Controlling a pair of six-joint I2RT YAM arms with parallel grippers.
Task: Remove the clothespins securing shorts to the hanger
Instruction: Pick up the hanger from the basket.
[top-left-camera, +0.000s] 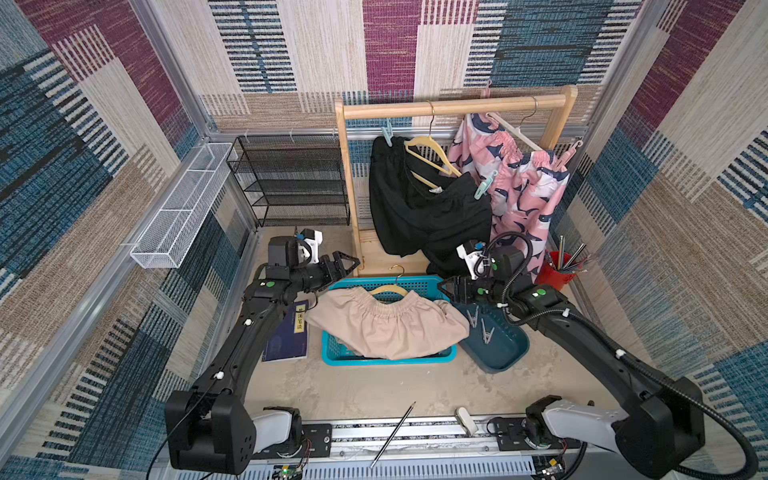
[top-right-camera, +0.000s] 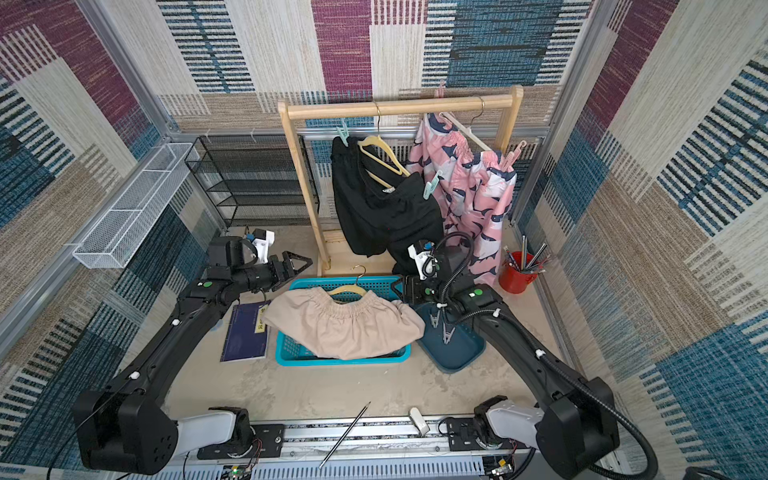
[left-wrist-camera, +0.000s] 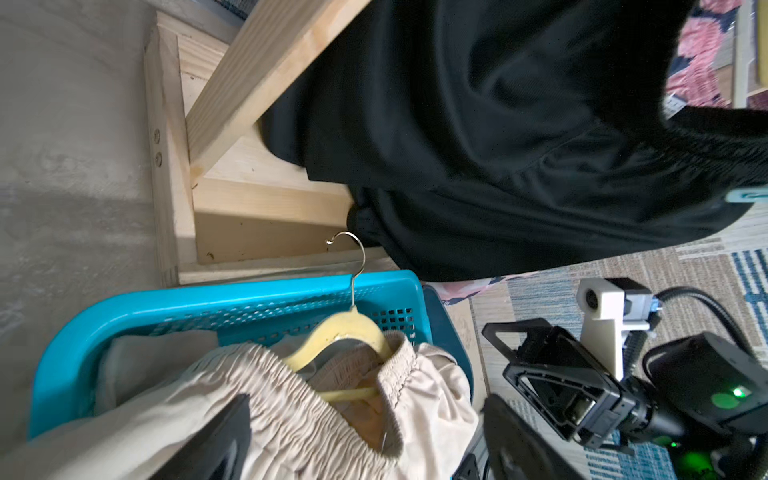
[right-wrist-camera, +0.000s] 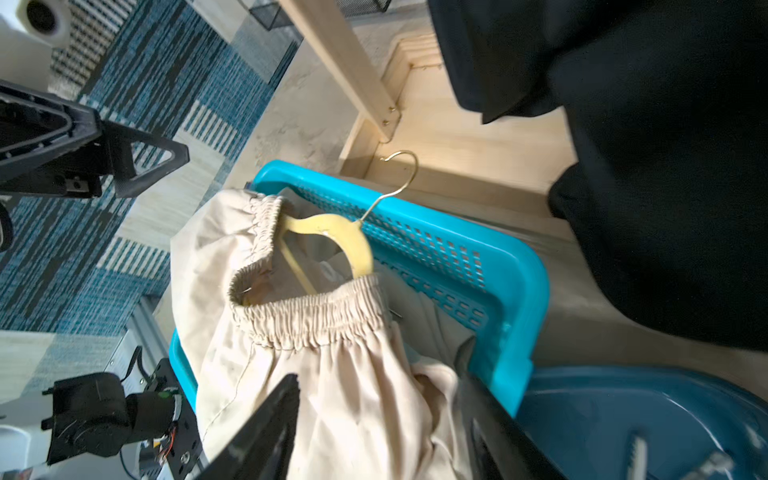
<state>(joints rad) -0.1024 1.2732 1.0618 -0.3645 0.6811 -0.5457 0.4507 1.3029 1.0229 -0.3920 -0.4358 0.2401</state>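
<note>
Two clothespins (top-left-camera: 473, 322) lie loose in the dark teal tray (top-left-camera: 498, 368), at 3 o'clock of the turquoise basket (top-left-camera: 386, 360) on the worktop. Beige shorts (top-left-camera: 386, 324) sprawl over that basket on a yellow hanger (left-wrist-camera: 345, 330). No peg shows on them, so I judge this pair done.

Right pincer (top-left-camera: 446, 289) hovers at the basket's 2 o'clock corner, between beige cloth and tray, jaws apart, nothing held. Left pincer (top-left-camera: 349, 264) hangs at the basket's 11 o'clock corner, beside the foot of the wooden rack (top-left-camera: 449, 106), spread wide, empty.

Further back, black shorts (top-left-camera: 415, 208) hang on a tilted second hanger (top-left-camera: 432, 156). One mint clothespin (top-left-camera: 387, 132) grips their 11 o'clock end, another (top-left-camera: 485, 185) their 3 o'clock end. Farthest, at 2 o'clock, pink printed shorts (top-left-camera: 523, 191) hang on a white hanger (top-left-camera: 515, 133), with a pink clothespin (top-left-camera: 571, 151) at its outer end.

Risks (judgement):
- The right arm's hose (top-left-camera: 506, 297) loops just beside the black hem. Rising toward a mint peg could snag the cloth and swing the hanger.
- A peg tugged without being squeezed open drags the shorts along, and the tilted black pair may slide off.
- The 3 o'clock mint peg lies against the pink cloth, so the jaws could pinch fabric instead.
- The red pen cup (top-left-camera: 555, 278) stands near the right wrist, and a sweep may topple it.
</note>
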